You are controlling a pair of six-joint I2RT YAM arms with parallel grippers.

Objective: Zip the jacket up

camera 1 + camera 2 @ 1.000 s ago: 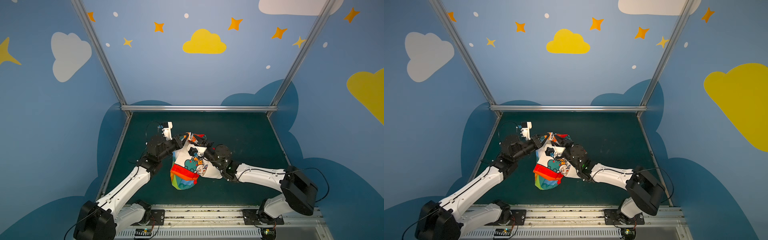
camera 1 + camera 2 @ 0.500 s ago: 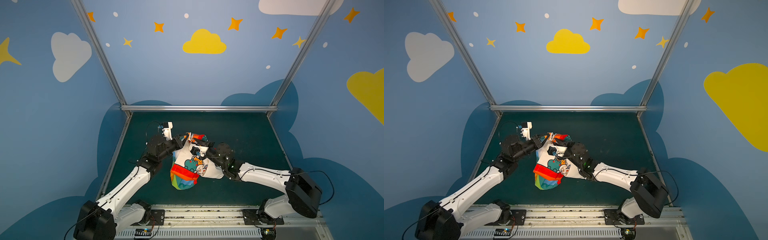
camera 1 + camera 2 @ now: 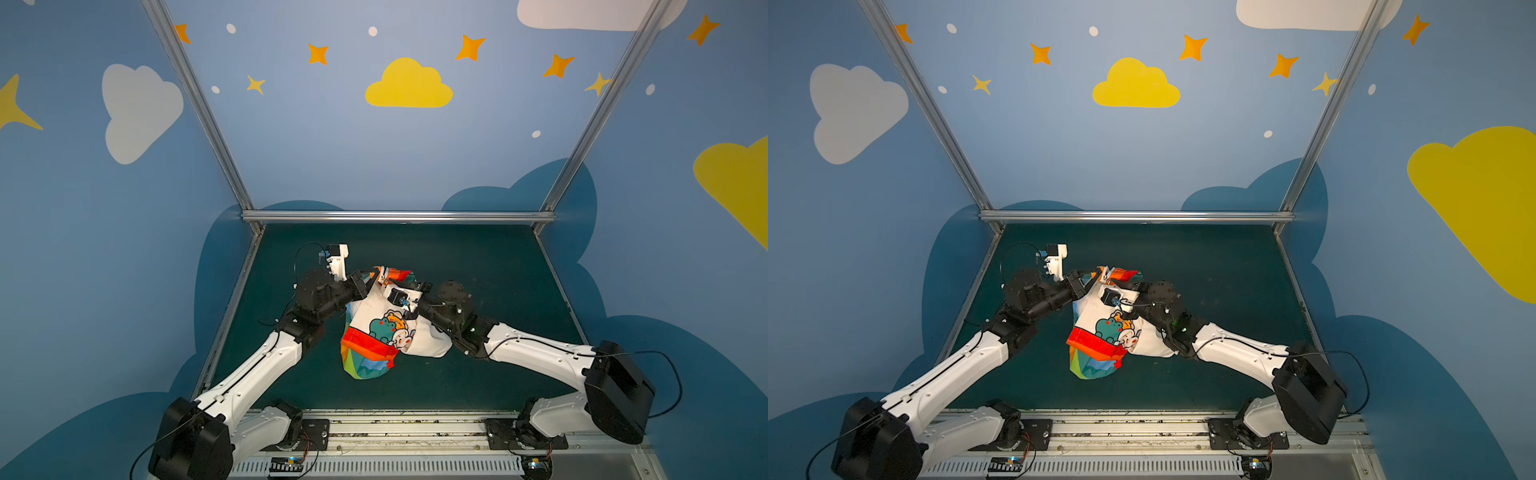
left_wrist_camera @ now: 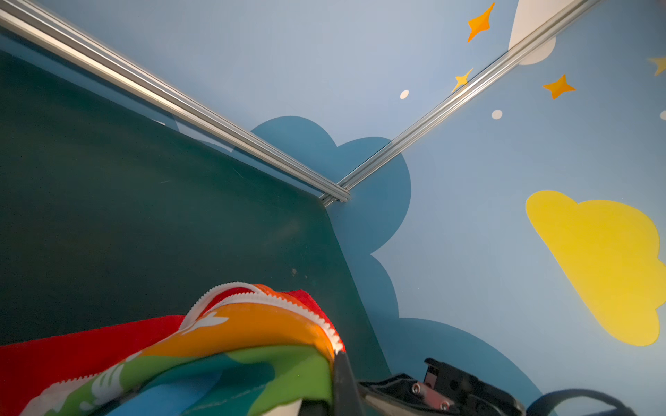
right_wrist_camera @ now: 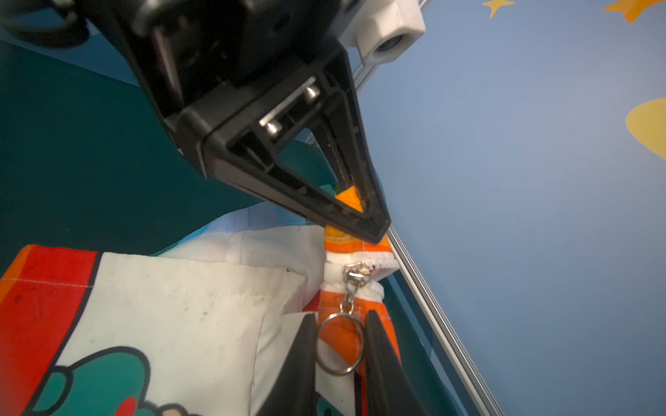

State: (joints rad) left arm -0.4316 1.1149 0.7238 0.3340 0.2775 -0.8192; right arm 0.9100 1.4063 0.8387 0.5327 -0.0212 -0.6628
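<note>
My right claw (image 5: 340, 315) straddles the rainbow-striped jacket's (image 5: 187, 299) silver ring pull (image 5: 340, 373), grip I cannot tell; left claw (image 5: 374, 230) clenches its edge just far-left.

Both arms I drive, the left arm (image 3: 257, 370) and right arm (image 3: 536, 353), wear white shells dotted with small screws (image 3: 560, 356), black joints (image 3: 619, 390), thin black cables (image 3: 665, 355); the left hand (image 5: 374, 228) is a black wedge, its wrist camera (image 3: 337, 259) white

Left arm (image 3: 266, 365) reaches in from 7 o'clock, right arm (image 3: 536, 353) from 4 o'clock. Left pincer (image 5: 376, 232) clamped on jacket (image 3: 365, 353) edge. Right pincer (image 5: 340, 317) just beside at 3 o'clock, jaws narrowly parted.
</note>
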